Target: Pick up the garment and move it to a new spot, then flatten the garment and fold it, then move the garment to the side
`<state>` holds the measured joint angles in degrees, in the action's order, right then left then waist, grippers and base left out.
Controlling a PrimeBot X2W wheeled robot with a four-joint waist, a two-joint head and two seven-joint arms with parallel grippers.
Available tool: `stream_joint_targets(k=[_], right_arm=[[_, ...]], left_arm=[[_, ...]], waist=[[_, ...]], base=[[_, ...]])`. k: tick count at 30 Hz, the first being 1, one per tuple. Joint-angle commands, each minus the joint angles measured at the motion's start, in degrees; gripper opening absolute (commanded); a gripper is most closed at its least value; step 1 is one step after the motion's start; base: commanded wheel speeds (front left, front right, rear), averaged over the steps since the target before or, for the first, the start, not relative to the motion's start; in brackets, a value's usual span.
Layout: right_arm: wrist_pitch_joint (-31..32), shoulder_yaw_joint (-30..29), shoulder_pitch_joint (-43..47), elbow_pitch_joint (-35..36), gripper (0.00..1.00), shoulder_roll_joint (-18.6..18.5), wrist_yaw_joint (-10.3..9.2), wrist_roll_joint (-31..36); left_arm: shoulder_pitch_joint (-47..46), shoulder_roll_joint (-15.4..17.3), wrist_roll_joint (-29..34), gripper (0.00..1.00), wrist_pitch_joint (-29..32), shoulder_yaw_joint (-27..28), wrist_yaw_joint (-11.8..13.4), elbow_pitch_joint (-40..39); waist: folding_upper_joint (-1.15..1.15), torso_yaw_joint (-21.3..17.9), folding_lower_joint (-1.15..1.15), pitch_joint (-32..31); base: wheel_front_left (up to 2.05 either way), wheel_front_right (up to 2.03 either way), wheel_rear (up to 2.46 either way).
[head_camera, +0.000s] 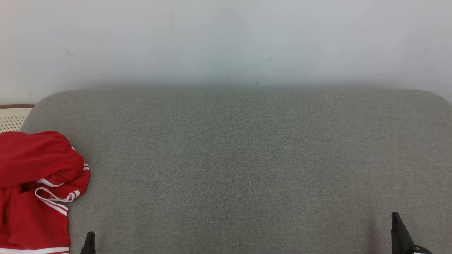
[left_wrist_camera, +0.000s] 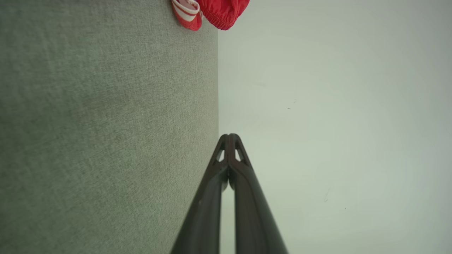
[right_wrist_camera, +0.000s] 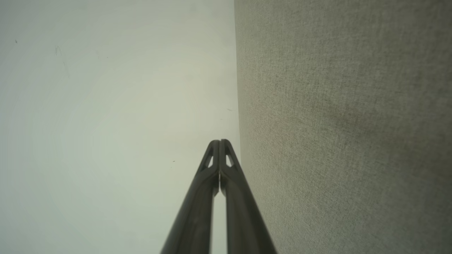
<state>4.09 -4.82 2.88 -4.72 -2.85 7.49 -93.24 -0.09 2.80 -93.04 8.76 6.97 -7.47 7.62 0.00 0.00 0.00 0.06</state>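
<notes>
The red garment (head_camera: 35,169) with white stripes lies crumpled at the left edge of the grey cushion (head_camera: 247,158), toward the front left corner. Part of it goes out of the head view on the left and at the bottom. One striped hem curls on top of the heap, on the side facing the middle of the cushion.

The left claw (left_wrist_camera: 229,135) is clenched: its two dark fingers meet at the tips and nothing is between them. In the head view its tip rises at the front edge of the cushion, just beside the garment but apart from it.

The right claw (right_wrist_camera: 219,141) is clenched in the same way, tips together and grasping nothing. It stands near the front right corner, well apart from the garment.

Behind the cushion is a white wall (head_camera: 226,42). A pale basket (head_camera: 12,118) with small holes and a brown rim shows past the far left corner.
</notes>
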Motion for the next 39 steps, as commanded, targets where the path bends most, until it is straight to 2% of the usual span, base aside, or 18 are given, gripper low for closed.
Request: stream_joint_targets(k=[1,28,29,39], right_arm=[[0.2,-0.1,0.3,0.1,0.00,0.0,0.00,-0.2],[0.2,-0.1,0.3,0.1,0.00,0.0,0.00,-0.2],[0.0,0.0,0.0,0.0,1.00,0.0,0.00,0.0],[-1.1,1.2,-0.9,-1.6,1.00,-0.4,-0.01,1.3]], left_arm=[[0.7,0.2,-0.1,0.00,0.1,0.2,-0.1,0.0],[0.7,0.2,-0.1,0.00,0.1,0.2,-0.1,0.0],[0.0,0.0,0.0,1.00,0.0,0.0,0.0,0.0],[-0.8,-0.2,1.5,1.00,-1.8,-1.1,0.0,2.0]], waist=[[0.00,0.0,0.00,0.0],[0.00,0.0,0.00,0.0],[0.00,0.0,0.00,0.0],[0.00,0.0,0.00,0.1]], base=[[0.00,0.00,0.00],[0.00,0.00,0.00],[0.00,0.00,0.00],[0.00,0.00,0.00]])
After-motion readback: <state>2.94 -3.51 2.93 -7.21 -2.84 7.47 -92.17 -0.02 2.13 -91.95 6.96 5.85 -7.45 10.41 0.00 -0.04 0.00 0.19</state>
